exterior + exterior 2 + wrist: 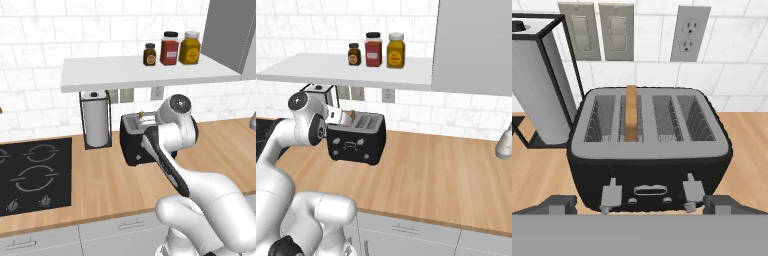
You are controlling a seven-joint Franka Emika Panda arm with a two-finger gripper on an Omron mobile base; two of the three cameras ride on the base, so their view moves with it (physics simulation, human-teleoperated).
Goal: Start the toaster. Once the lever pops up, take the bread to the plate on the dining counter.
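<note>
Toaster (649, 150), a black boxy four-slot appliance with a silver-grey top, stands on the light-wood surface (100, 185) against the white tiled wall, just right of a paper towel roll in a black wire holder (96, 120). From the hand view, a thin tan slice of bread with a darker crust (631, 114) stands upright in the second slot from the left, its top edge rising a little above the toaster's top. Two grey levers sit low on the toaster's front, with small knobs and an oval button between them. The gripper (640, 205) hovers just in front of the toaster, facing its front panel; its jaws stand wide, one dark fingertip at each lower corner of the hand view, with nothing between them and no contact with the toaster. In the base views the white arm reaches forward over the surface, its wrist covering part of the toaster. A black hob (32, 175) is set into the surface to the left. Above, a white shelf (145, 72) carries three jars: a small dark one (149, 54), a red one (169, 48) and a yellow one (190, 48). Two light switches (601, 31) and a wall outlet (689, 34) sit on the tiles behind the toaster.
</note>
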